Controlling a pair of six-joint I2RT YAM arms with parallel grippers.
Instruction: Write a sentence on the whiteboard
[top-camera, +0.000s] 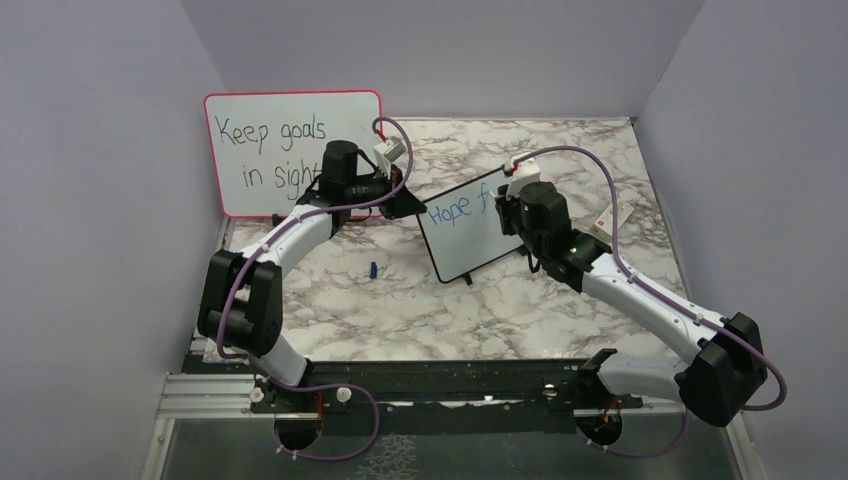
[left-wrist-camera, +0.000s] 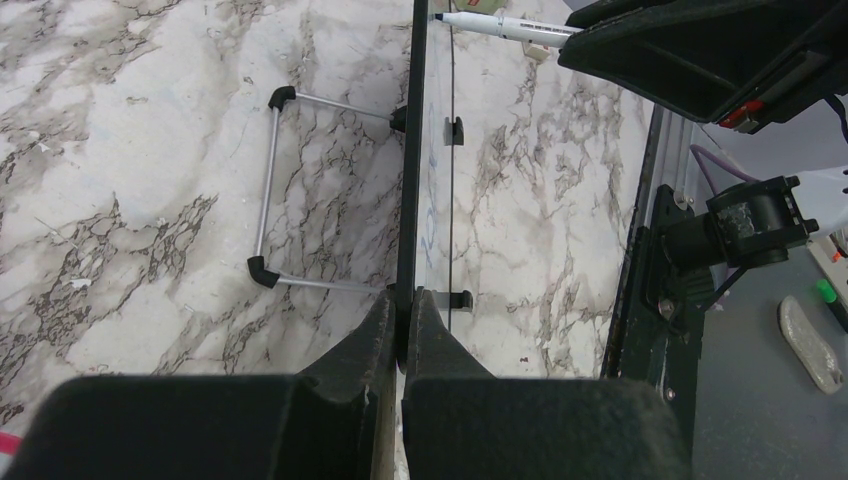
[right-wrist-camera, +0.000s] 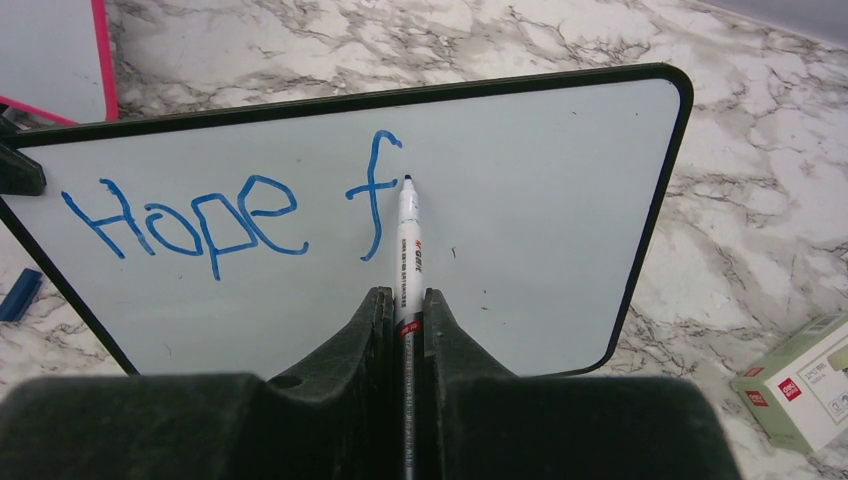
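The whiteboard (top-camera: 463, 229), white with a thin black frame, stands tilted mid-table; blue handwriting (right-wrist-camera: 230, 205) on it reads "Hope f". My left gripper (left-wrist-camera: 402, 305) is shut on the board's left edge (left-wrist-camera: 409, 150), seen edge-on in the left wrist view. My right gripper (right-wrist-camera: 405, 297) is shut on a white marker (right-wrist-camera: 408, 245), whose tip rests on the board just right of the "f". That marker (left-wrist-camera: 500, 26) also shows at the top of the left wrist view. In the top view the right gripper (top-camera: 512, 212) covers the board's right part.
A larger pink-framed board (top-camera: 290, 150) with black writing leans at the back left. A blue marker cap (top-camera: 372, 269) lies on the marble table (top-camera: 400, 310). A small green-white box (right-wrist-camera: 800, 390) sits to the right. The board's wire stand (left-wrist-camera: 268, 190) rests behind it.
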